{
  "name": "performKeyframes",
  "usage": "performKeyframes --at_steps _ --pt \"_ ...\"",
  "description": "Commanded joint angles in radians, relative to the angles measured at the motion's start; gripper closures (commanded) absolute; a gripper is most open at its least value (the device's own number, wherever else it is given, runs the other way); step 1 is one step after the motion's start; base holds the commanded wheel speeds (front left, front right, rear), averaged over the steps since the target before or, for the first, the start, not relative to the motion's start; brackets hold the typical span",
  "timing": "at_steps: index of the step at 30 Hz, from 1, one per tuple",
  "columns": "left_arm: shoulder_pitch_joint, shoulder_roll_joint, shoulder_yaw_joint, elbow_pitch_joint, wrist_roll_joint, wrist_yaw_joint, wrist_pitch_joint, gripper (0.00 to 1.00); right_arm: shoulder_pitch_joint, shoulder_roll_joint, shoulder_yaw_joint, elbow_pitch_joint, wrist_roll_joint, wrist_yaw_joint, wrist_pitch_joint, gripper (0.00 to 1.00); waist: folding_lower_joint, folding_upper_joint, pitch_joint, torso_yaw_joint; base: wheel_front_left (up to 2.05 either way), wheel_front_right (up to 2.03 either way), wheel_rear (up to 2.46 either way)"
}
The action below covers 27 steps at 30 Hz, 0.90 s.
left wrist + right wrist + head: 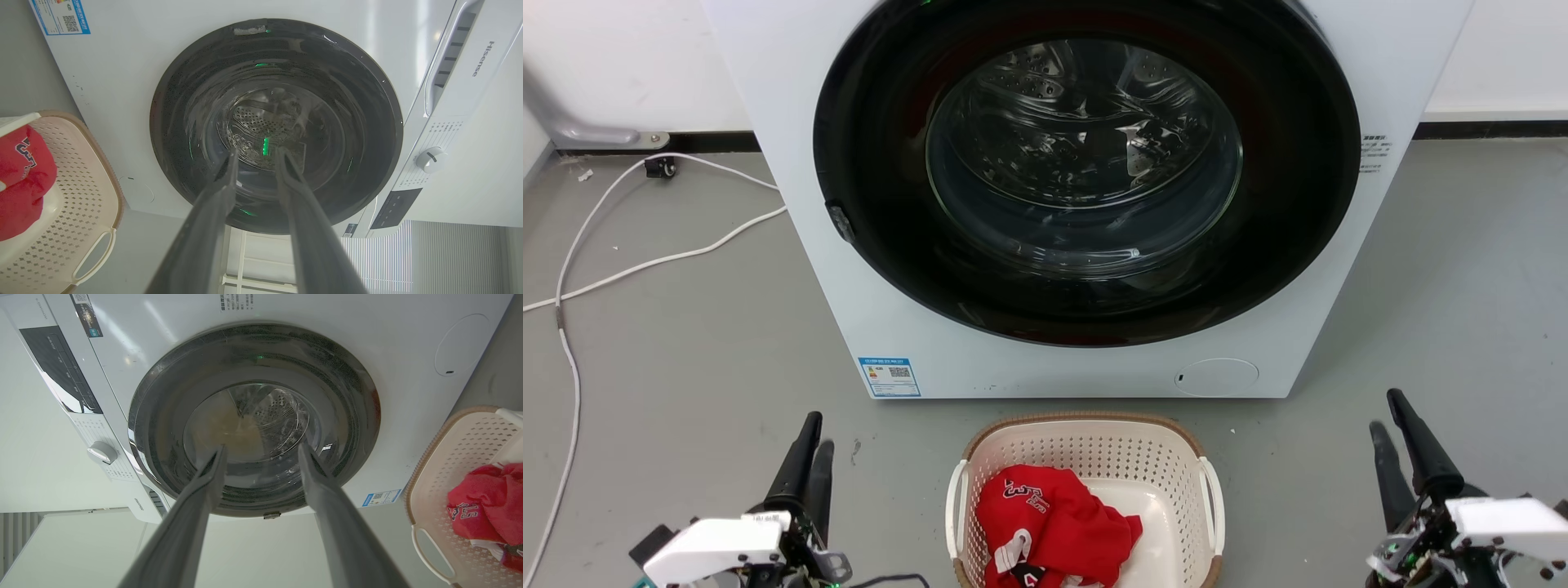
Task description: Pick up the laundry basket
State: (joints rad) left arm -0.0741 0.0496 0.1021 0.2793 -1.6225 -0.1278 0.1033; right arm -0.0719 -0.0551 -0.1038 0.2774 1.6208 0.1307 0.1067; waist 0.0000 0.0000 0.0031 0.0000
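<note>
The cream perforated laundry basket (1086,456), with its brown rim and white side handles, stands on the grey floor just in front of the washing machine. A red garment (1052,513) lies inside it. My left gripper (818,435) hovers to the basket's left, open and empty, fingers pointing at the machine. To the basket's right is my right gripper (1386,413), also open and empty. Neither touches the basket. The left wrist view has the basket (81,196) at the left edge beside the left gripper (257,153). In the right wrist view the basket (457,457) lies at the right edge beside the right gripper (262,448).
A white front-loading washing machine (833,310) with a dark round glass door, closed, rises right behind the basket. A white cable (572,269) trails over the floor at the left. Bare grey floor lies on both sides of the basket.
</note>
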Motion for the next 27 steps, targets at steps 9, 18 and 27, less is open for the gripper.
performKeyframes --at_steps 9,18,27 --pt "0.014 0.001 -0.006 -0.044 0.037 0.000 -0.047 0.00 0.005 0.000 0.028 -0.031 -0.040 0.000 -0.049 0.00 0.0000 0.0000 0.002 0.000 0.00 0.00 0.00" --pt "0.027 0.002 0.013 -0.064 0.084 -0.001 -0.088 0.00 0.005 0.000 0.024 -0.046 -0.134 0.000 -0.090 0.00 0.0000 0.0000 0.002 0.000 0.00 0.00 0.00" --pt "0.027 0.002 0.070 -0.096 0.228 -0.001 -0.132 0.00 -0.005 0.001 -0.012 -0.103 -0.403 0.000 -0.134 0.00 0.0000 0.0000 0.004 0.001 0.00 0.00 0.00"
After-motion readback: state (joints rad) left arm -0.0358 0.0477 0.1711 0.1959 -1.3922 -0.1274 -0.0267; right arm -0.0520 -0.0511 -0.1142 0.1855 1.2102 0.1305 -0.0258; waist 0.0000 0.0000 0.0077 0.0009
